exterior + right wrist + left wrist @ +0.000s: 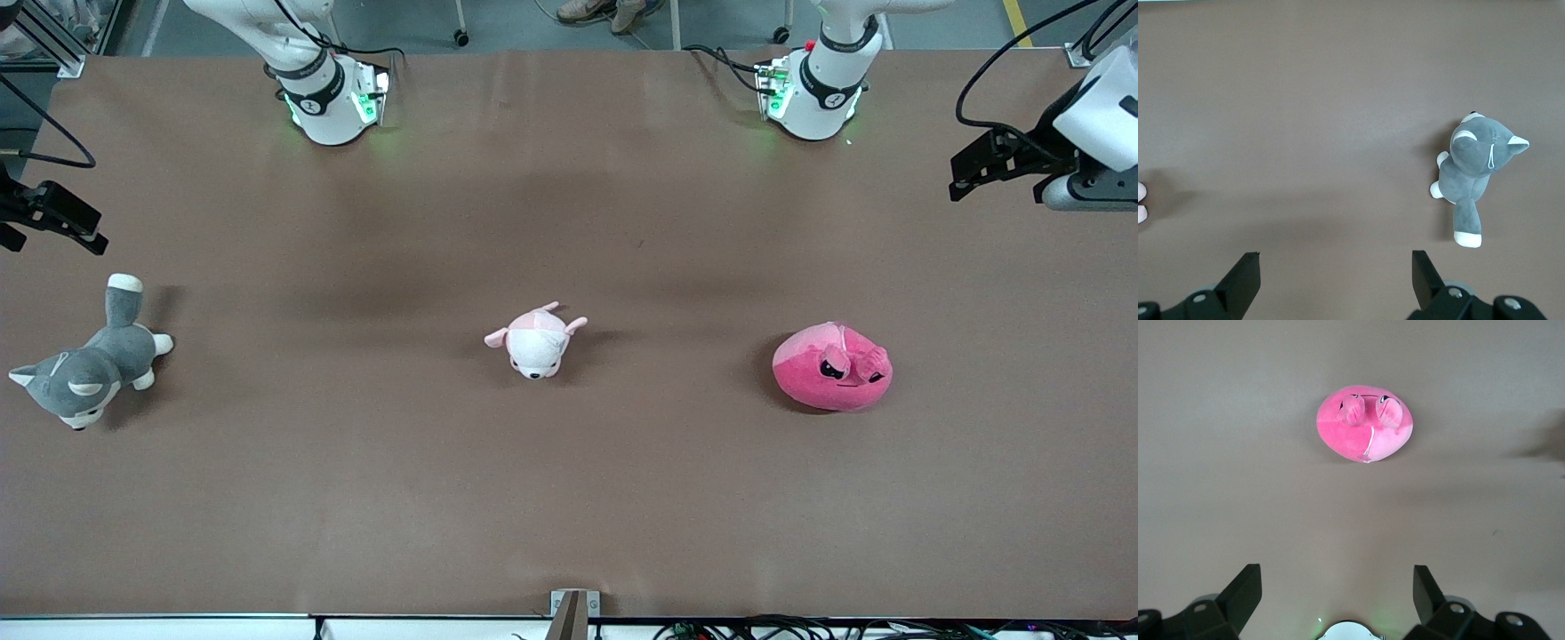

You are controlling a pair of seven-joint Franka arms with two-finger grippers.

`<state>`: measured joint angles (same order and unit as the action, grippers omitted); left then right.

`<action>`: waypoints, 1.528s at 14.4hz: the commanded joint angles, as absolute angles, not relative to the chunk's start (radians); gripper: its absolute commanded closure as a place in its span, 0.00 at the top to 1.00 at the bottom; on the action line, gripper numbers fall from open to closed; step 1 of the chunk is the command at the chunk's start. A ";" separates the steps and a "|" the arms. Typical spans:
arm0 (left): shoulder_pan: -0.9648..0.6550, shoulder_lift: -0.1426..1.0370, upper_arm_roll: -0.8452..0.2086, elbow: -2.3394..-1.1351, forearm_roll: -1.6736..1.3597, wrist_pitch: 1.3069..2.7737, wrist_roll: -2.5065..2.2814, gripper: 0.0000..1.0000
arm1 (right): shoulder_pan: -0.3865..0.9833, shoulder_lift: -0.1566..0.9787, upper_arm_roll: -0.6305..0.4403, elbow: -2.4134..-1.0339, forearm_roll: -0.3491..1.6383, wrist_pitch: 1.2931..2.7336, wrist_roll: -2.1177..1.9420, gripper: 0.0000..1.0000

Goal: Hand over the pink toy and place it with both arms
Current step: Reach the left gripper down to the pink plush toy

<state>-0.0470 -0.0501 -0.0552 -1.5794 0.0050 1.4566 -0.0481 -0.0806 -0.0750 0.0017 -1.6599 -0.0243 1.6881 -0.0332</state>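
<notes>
Pink toy (832,367) sits on the brown table (569,498) toward the left arm's end, resting on its own, nothing touching it. Round hot-pink plush, dark angry eyes and ear flaps facing the front camera. In the left wrist view the pink toy (1364,423) lies on bare tabletop well apart from the fingertips.

Left gripper (978,173) hangs up in the air over the table edge at the left arm's end, jaws spread wide, holding nothing. Its black fingers (1245,590) show wide apart in its own wrist cam w/ only table between them.

Right gripper (53,218) hangs over the edge at the right arm's end, also spread wide & empty; fingers (1245,277) well apart in its wrist cam.

Pale pink-and-white plush animal (536,340) lies about mid-table, between the other two toys, well apart from both. Grey-and-white plush dog (89,364) lies near the right arm's end, tail pointing toward the robot bases; the right wrist cam shows the dog (1475,173) on bare table, apart from the fingers.

All three toys sit roughly in one row across the table
</notes>
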 commanded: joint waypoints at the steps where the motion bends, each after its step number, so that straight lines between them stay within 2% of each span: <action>1: -0.028 0.030 -0.052 -1.557 0.008 1.494 -0.038 1.00 | -0.087 -0.103 0.005 -1.681 -0.009 1.701 -0.029 1.00; 5: -0.005 0.132 -0.051 -1.586 0.008 1.600 -0.054 1.00 | -0.089 -0.098 0.005 -1.660 -0.009 1.703 -0.028 1.00; 10: 0.014 0.181 -0.054 -1.755 0.006 1.866 -0.058 0.99 | -0.092 -0.091 0.003 -1.638 -0.011 1.695 -0.032 1.00; 11: 0.012 0.208 -0.055 -1.758 0.005 1.897 -0.058 0.93 | -0.097 -0.089 0.002 -1.638 -0.012 1.694 -0.032 1.00; 14: 0.012 0.279 -0.057 -1.758 -0.008 1.976 -0.060 0.89 | -0.109 -0.084 0.002 -1.638 -0.011 1.700 -0.034 1.00; 16: 0.014 0.317 -0.058 -1.758 -0.015 2.008 -0.066 0.78 | -0.110 -0.084 0.002 -1.638 -0.009 1.700 -0.035 1.00; 21: 0.011 0.362 -0.058 -1.758 -0.086 2.034 -0.069 0.71 | -0.106 -0.084 0.002 -1.637 -0.009 1.703 -0.035 1.00; 22: 0.009 0.364 -0.058 -1.758 -0.086 2.034 -0.068 0.66 | -0.104 -0.084 0.002 -1.637 -0.011 1.703 -0.035 1.00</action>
